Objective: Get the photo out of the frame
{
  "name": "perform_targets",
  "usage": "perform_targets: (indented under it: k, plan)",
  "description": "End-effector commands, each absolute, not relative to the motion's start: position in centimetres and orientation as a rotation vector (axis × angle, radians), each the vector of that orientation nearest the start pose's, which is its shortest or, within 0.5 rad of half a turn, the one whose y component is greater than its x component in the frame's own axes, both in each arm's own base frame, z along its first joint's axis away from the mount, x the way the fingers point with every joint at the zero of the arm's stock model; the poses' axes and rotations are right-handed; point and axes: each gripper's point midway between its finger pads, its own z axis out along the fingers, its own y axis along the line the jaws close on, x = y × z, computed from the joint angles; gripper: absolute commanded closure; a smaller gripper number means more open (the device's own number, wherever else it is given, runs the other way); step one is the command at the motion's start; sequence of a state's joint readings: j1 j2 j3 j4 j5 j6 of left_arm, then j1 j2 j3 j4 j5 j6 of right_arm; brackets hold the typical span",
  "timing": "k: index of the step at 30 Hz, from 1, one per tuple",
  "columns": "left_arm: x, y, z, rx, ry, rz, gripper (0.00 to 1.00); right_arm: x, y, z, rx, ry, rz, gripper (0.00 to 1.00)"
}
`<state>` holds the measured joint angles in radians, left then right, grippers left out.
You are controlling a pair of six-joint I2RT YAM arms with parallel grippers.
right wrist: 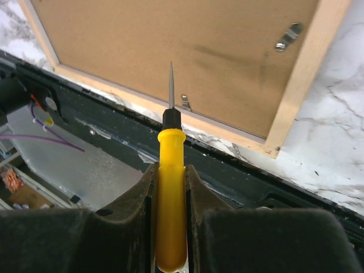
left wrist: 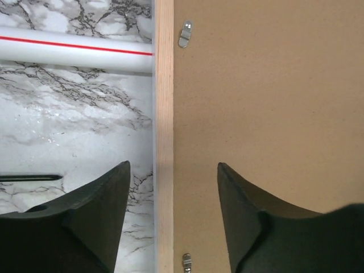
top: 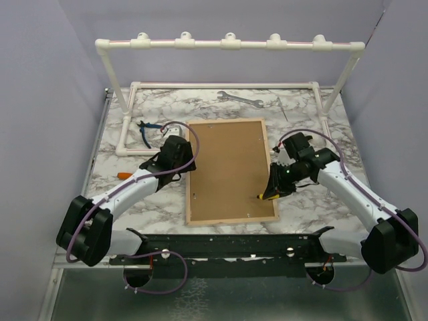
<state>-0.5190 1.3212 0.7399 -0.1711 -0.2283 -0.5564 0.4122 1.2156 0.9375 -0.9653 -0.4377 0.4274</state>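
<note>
Count on worktop:
- 1 frame (top: 231, 170), mid worktop, back side up.
- clips (left wrist: 185, 33) on its back: 2 in left wrist view, 2 in right wrist view. Total can't be told from top cam.
- 1 wrench (top: 239, 99) and 1 thin pin (top: 283, 109), both nr far edge.
- 1 pliers (top: 148, 130), twd far-left corner.
- 1 screwdriver (right wrist: 170, 193).
- 1 orange-tipped item (top: 124, 175) nr left edge, type unclear.
- 1 pipe rack (top: 227, 44) along far edge, w/ 5 tee fittings on top bar.
- 2 grippers: left gripper (left wrist: 173, 170), right gripper (right wrist: 170, 170).
</note>
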Motion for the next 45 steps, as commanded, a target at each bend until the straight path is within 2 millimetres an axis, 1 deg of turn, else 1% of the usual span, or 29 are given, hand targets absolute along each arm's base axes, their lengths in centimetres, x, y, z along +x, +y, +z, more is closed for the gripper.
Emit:
perform_targets:
  k: [1, 3, 4, 8, 12, 14, 18, 23, 29, 33, 41, 45]
  plan:
    - [30.3, -15.3, 10.8, -0.164, 2.315, -0.3, 0.34, 15.3, 19.0, 13.0, -0.242, 2.894, 0.901, 1.0]
    - [29.3, -15.4, 10.7, -0.175, 2.341, -0.327, 0.29, 14.9, 19.7, 12.9, -0.281, 2.893, 0.932, 0.99]
    - [28.7, -15.3, 10.6, -0.182, 2.351, -0.343, 0.25, 14.8, 20.0, 12.9, -0.297, 2.893, 0.936, 0.99]
    - [25.8, -15.1, 10.0, -0.236, 2.391, -0.424, 0.22, 14.2, 20.6, 12.3, -0.342, 2.915, 0.908, 0.99]
    - [23.2, -15.8, 9.4, -0.296, 2.42, -0.549, 0.24, 13.5, 20.8, 11.4, -0.378, 2.956, 0.838, 0.99]
    - [22.1, -15.9, 8.7, -0.308, 2.443, -0.583, 0.25, 13.0, 20.9, 11.2, -0.407, 2.968, 0.809, 0.99]
    - [20.7, -16.1, 7.3, -0.323, 2.488, -0.596, 0.29, 12.3, 21.0, 10.6, -0.446, 2.994, 0.744, 0.99]
    - [19.1, -17.6, 5.9, -0.286, 2.56, -0.605, 0.3, 11.9, 20.5, 9.7, -0.461, 3.034, 0.648, 0.99]
    - [18.3, -18.2, 4.6, -0.247, 2.594, -0.543, 0.3, 11.0, 19.0, 9.3, -0.455, 3.068, 0.556, 1.0]
    - [18.2, -18.1, 3.6, -0.249, 2.608, -0.507, 0.33, 10.9, 18.0, 9.3, -0.435, 3.088, 0.476, 0.99]
    - [18.6, -17.0, 2.9, -0.257, 2.59, -0.423, 0.47, 10.6, 16.7, 9.6, -0.419, 3.096, 0.392, 0.99]
    - [18.7, -16.5, 2.7, -0.265, 2.578, -0.394, 0.57, 10.5, 16.3, 9.8, -0.4, 3.098, 0.364, 0.99]
